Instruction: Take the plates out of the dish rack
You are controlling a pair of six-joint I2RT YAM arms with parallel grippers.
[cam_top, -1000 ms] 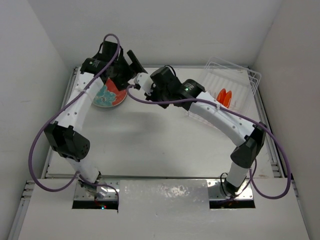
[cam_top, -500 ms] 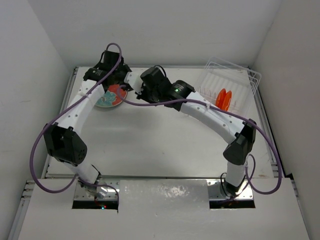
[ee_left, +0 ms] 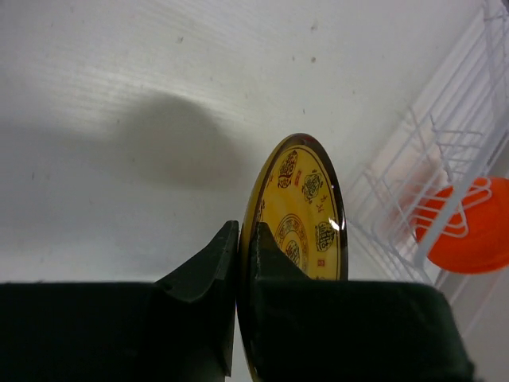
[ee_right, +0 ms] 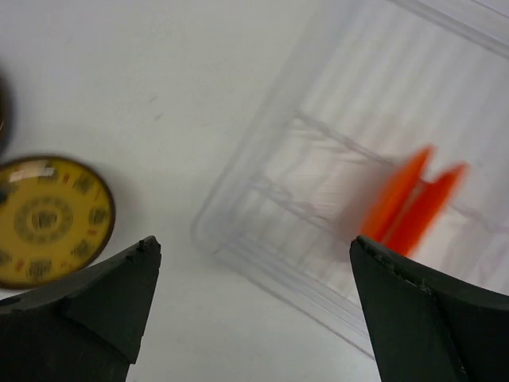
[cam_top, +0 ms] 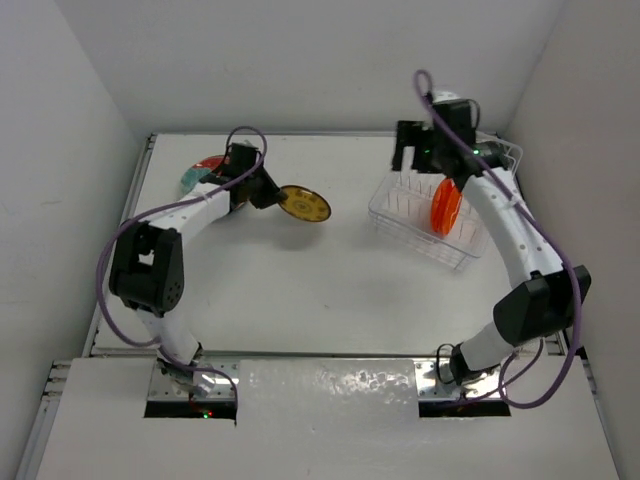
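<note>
The white table (cam_top: 330, 290) carried, on its right side, the clear whitish plastic dish rack (cam_top: 405, 205) with rows of thin upright prongs. Judging from how things lay, the task was at most half done. A plate patterned in red and teal already lay at the far left of the table, partly hidden by the left arm. Two plain orange plates (cam_top: 445, 208) stood on edge between the prongs. The blurred right wrist view showed two orange edges, so two plates remained there.

The round yellow-amber plate with dark markings (ee_left: 298, 231) was out of the rack but not yet set down. It was in the air over the table, between the rack and the red and teal plate. The left claw (ee_left: 238, 239) was pressed together on its rim, with one finger on each face.

The right claw (ee_right: 254, 243) was spread wide and held nothing. It hung above the far end of the rack, near the orange plates but apart from them.
</note>
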